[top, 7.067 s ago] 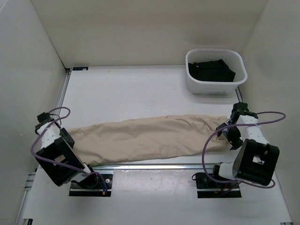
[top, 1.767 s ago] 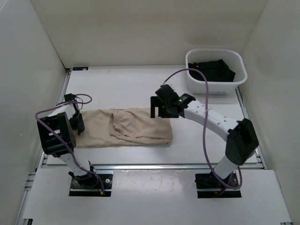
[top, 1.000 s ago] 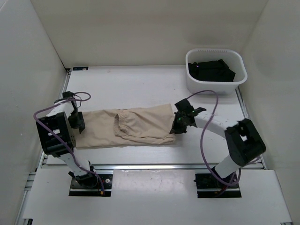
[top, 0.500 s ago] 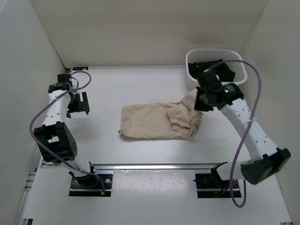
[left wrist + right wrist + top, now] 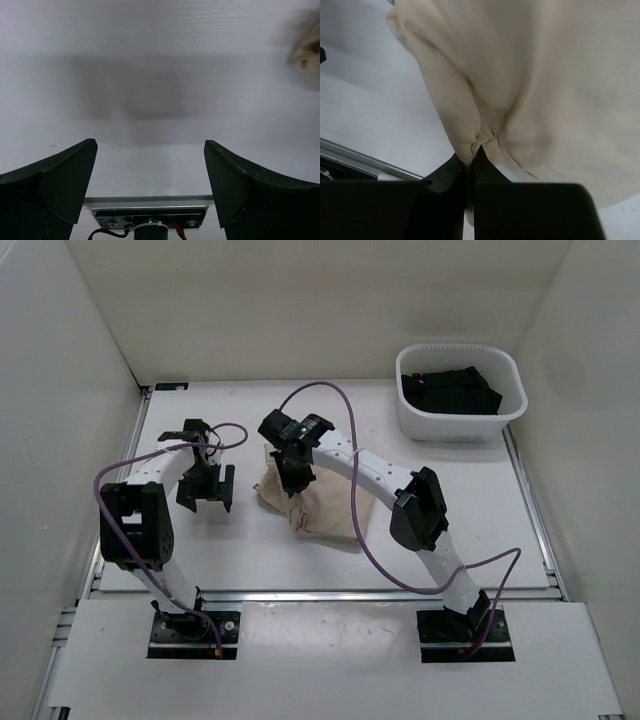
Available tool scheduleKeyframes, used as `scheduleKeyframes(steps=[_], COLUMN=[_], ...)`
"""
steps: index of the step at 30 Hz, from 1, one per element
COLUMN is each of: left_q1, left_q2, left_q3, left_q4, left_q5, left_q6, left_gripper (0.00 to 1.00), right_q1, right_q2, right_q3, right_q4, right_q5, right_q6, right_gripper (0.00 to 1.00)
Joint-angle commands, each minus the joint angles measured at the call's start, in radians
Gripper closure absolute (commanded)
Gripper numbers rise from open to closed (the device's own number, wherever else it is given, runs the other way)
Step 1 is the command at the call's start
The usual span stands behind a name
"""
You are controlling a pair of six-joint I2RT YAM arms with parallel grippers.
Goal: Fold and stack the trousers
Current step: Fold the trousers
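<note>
A white table (image 5: pixel 450 530) is enclosed on three sides by plain cream walls, with a metal rail (image 5: pixel 330 592) along its 6 o'clock edge. Toward 1 o'clock a white basket (image 5: pixel 458 428) is seen, with dark garments (image 5: pixel 450 390) inside it. The trousers (image 5: pixel 325 512) lie near the table's centre as a compact folded bundle, raised at the 10 o'clock corner. That corner is pinched between the closed fingers of the right gripper (image 5: pixel 292 468), and a bunched ridge of cloth is shown in the wrist view. The left gripper (image 5: pixel 205 492) is held at 9 o'clock of the bundle, its fingers spread wide over bare table with nothing gripped. A further fold is judged to be in hand. For the next move, the held corner would need to be laid flat across the bundle and released without the layers beneath being dragged.
</note>
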Motion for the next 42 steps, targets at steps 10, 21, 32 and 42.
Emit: scheduleKeyframes(steps=[10,21,32,42], left_q1=[0.008,0.008,-0.089,-0.124], left_q2=[0.010,-0.027,-0.033,0.151], left_q3=[-0.028,-0.028,0.238,0.185], left_q4=[0.079,0.070,0.015,0.106], left_q5=[-0.039,-0.062,0.010,-0.039], left_q6=[-0.002,-0.002,-0.002,-0.002], left_gripper=[0.00,0.00,0.00,0.00], right_q1=[-0.087,-0.118,-0.262,-0.414], right_q2=[0.054,0.002,-0.501,-0.411], right_q3=[-0.009,-0.017,-0.732,-0.946], right_q4=[0.395,0.448,0.307,0.643], right_q5=[-0.146,-0.118,0.207,-0.057], right_q6=[0.238,0.260,0.426,0.342], right_gripper=[0.99,0.10,0.11,0.03])
